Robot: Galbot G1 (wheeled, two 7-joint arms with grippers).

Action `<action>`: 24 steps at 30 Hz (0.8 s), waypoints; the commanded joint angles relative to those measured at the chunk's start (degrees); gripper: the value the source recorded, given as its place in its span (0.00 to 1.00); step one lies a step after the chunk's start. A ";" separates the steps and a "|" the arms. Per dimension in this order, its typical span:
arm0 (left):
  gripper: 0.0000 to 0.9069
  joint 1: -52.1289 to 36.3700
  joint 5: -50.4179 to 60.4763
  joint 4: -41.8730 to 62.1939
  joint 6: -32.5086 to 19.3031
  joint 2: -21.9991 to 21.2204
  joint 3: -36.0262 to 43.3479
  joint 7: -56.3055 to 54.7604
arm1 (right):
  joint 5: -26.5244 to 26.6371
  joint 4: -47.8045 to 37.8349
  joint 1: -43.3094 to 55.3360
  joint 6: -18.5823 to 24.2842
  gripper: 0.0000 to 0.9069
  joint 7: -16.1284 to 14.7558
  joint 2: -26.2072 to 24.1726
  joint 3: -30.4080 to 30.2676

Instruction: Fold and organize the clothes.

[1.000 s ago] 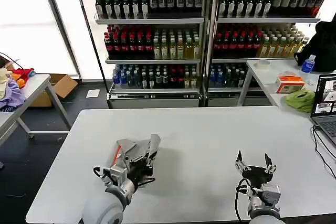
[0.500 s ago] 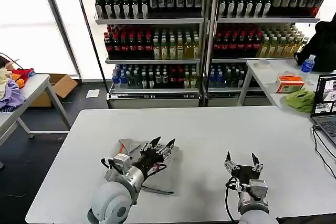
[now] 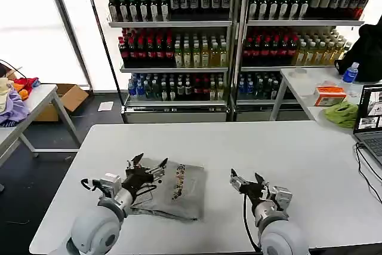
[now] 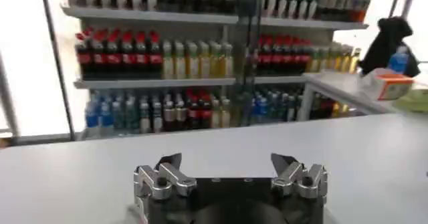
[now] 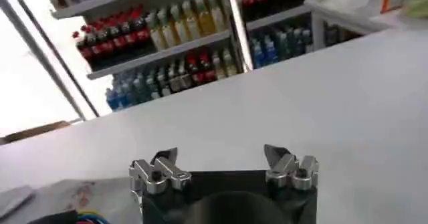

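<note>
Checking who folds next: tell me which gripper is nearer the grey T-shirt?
Left. The left gripper is open over the T-shirt's left part; the right gripper is open beside it, apart over bare table.

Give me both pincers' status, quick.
Left pincer: open, empty, over the folded grey T-shirt.
Right pincer: open, empty, above the table beside the shirt.

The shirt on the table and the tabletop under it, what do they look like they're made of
The grey T-shirt looks like soft matte knit fabric, likely cotton: it lies limp with creases and a folded edge, chest print facing up. The table looks like a hard, smooth white laminate or painted board with a faint sheen; the exact material is unclear.
</note>
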 commanded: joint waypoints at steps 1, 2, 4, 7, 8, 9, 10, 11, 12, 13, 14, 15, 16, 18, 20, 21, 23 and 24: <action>1.00 3.30 2.48 -0.42 1.44 3.17 -6.75 -1.21 | 13.88 -3.39 6.69 -1.72 1.00 3.13 -1.86 -7.84; 1.00 3.48 2.50 -0.32 1.42 3.12 -6.98 -1.24 | 13.80 -4.09 7.29 -1.72 1.00 3.04 -1.85 -8.68; 1.00 3.70 2.59 -0.12 1.41 3.01 -7.29 -1.26 | 13.84 -4.82 8.74 -1.72 1.00 3.14 -1.65 -9.73; 1.00 3.72 2.62 0.16 1.41 2.87 -7.69 -1.41 | 13.91 -5.77 10.30 -1.73 1.00 3.61 -1.36 -11.89; 1.00 3.68 2.61 0.29 1.40 2.90 -7.82 -1.50 | 13.93 -6.05 10.57 -1.72 1.00 3.67 -1.42 -12.91; 1.00 3.59 2.58 0.48 1.38 2.93 -7.93 -1.60 | 13.92 -6.42 11.33 -1.74 1.00 3.68 -1.51 -13.74; 1.00 3.54 2.58 0.65 1.34 3.01 -8.12 -1.60 | 14.04 -6.84 11.98 -1.74 1.00 3.66 -1.61 -14.46; 1.00 3.54 2.55 0.84 1.35 3.07 -8.31 -1.60 | 14.23 -7.32 12.98 -1.75 1.00 3.73 -1.72 -15.23; 1.00 3.58 2.49 0.87 1.36 3.14 -8.48 -1.58 | 15.15 -8.11 13.88 -1.78 1.00 3.83 -1.76 -15.67; 1.00 3.65 2.42 0.88 1.38 3.20 -8.67 -1.56 | 15.90 -8.76 14.67 -1.79 1.00 4.06 -1.73 -16.13; 1.00 3.83 2.39 0.87 1.39 3.30 -8.75 -1.54 | 16.32 -9.18 15.12 -1.80 0.99 4.20 -1.68 -16.36; 1.00 3.91 2.39 0.85 1.40 3.33 -8.84 -1.55 | 17.15 -10.07 16.04 -1.80 0.98 4.45 -1.61 -16.81; 1.00 3.99 2.36 0.90 1.42 3.34 -8.91 -1.54 | 17.59 -10.63 16.50 -1.82 0.97 4.63 -1.54 -17.10; 1.00 4.21 2.37 1.04 1.41 3.26 -9.08 -1.54 | 17.71 -11.91 17.20 -1.80 0.94 4.59 -1.31 -17.73; 1.00 4.41 2.35 1.25 1.40 3.13 -9.14 -1.52 | 17.66 -12.86 17.75 -1.79 0.93 4.54 -0.89 -18.34; 1.00 4.41 2.35 1.33 1.41 3.09 -9.15 -1.51 | 17.65 -13.25 17.92 -1.80 0.93 4.56 -0.60 -18.51; 1.00 4.35 2.29 1.63 1.40 2.97 -9.16 -1.52 | 17.63 -13.94 18.21 -1.80 0.89 5.07 0.07 -18.98; 1.00 4.32 2.28 1.71 1.39 2.95 -9.15 -1.52 | 17.63 -14.10 18.21 -1.80 0.88 5.32 0.20 -19.05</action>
